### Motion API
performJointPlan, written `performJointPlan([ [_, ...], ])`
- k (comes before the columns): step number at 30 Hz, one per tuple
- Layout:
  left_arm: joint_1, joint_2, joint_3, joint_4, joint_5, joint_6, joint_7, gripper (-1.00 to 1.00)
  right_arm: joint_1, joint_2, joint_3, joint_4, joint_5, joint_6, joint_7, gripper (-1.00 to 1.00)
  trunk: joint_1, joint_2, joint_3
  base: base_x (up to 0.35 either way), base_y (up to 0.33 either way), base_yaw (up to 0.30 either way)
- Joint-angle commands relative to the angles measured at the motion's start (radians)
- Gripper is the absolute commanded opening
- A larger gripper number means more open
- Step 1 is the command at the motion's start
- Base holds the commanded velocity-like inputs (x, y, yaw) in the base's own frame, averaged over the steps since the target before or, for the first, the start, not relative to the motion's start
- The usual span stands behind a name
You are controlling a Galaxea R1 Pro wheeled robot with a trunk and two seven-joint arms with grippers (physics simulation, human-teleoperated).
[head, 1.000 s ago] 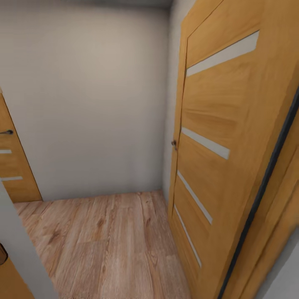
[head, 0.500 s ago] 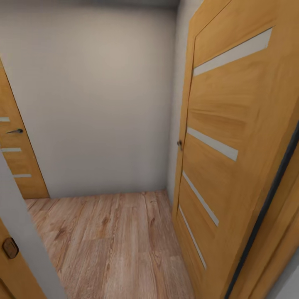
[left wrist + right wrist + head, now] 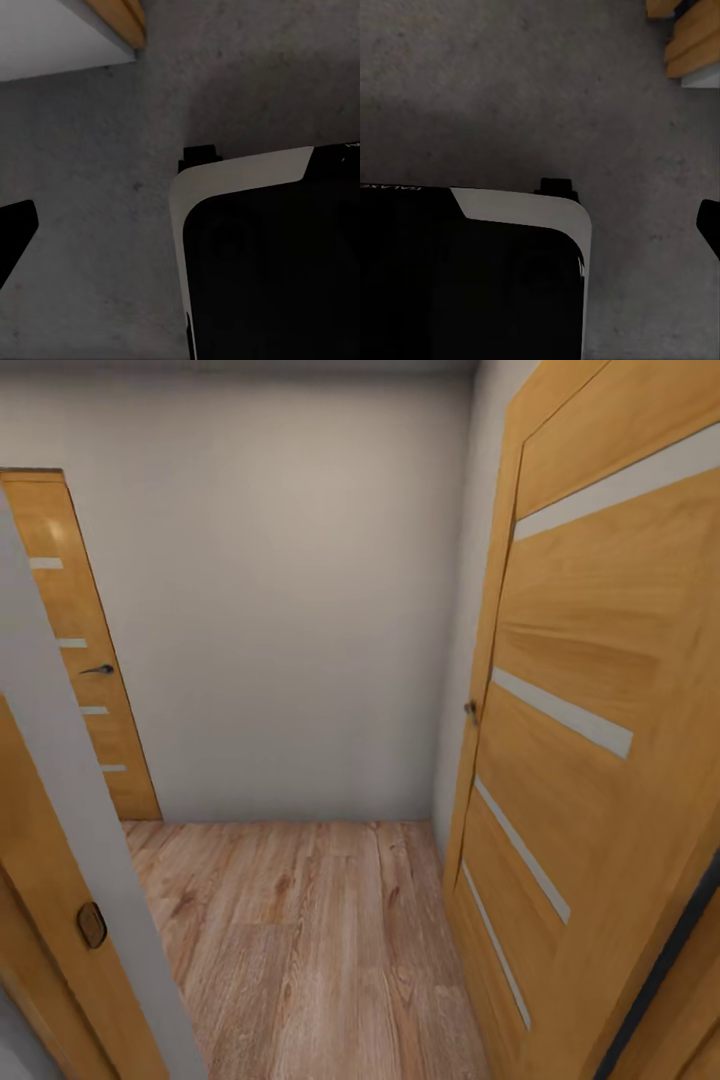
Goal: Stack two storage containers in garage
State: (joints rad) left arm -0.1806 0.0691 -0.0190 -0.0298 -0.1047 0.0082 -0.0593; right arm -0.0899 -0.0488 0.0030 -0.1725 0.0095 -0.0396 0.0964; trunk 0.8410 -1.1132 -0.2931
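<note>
Narrow hallway: wood-plank floor (image 3: 300,950), grey wall (image 3: 290,600), orange doors (image 3: 590,760); claw states cannot be told

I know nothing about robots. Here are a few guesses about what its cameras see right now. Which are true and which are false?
1. The hallway floor ahead is wood plank. True.
2. The door on the right has pale slanted stripes. True.
3. A red car is parked at the end of the hallway. False: a plain pale wall closes the far end.
4. The wrist cameras look down on carpet. False: they show rough grey concrete.
5. A second door with a dark handle stands far left. True.
</note>
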Motion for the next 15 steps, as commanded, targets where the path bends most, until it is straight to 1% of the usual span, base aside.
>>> performJointPlan([
  [1,0.000,0.000,-0.001,-0.001,-0.010,0.001,-0.002,1.00,-0.001,0.000,0.000,0.001,0.001,-0.003,0.003,1.00,0.000,-0.001,-0.001,0.000,-0.005,0.060],
  [5,0.000,0.000,-0.001,-0.001,-0.010,0.001,-0.002,1.00,-0.001,0.000,0.000,0.001,0.001,-0.003,0.003,1.00,0.000,-0.001,-0.001,0.005,-0.070,0.028],
  [11,0.000,0.000,-0.001,-0.001,-0.010,0.001,-0.002,1.00,-0.001,0.000,0.000,0.001,0.001,-0.003,0.003,1.00,0.000,-0.001,-0.001,0.060,-0.147,0.007],
  [15,0.000,0.000,-0.001,-0.001,-0.010,0.001,-0.002,1.00,-0.001,0.000,0.000,0.001,0.001,-0.003,0.003,1.00,0.000,-0.001,-0.001,0.043,-0.089,0.002],
])
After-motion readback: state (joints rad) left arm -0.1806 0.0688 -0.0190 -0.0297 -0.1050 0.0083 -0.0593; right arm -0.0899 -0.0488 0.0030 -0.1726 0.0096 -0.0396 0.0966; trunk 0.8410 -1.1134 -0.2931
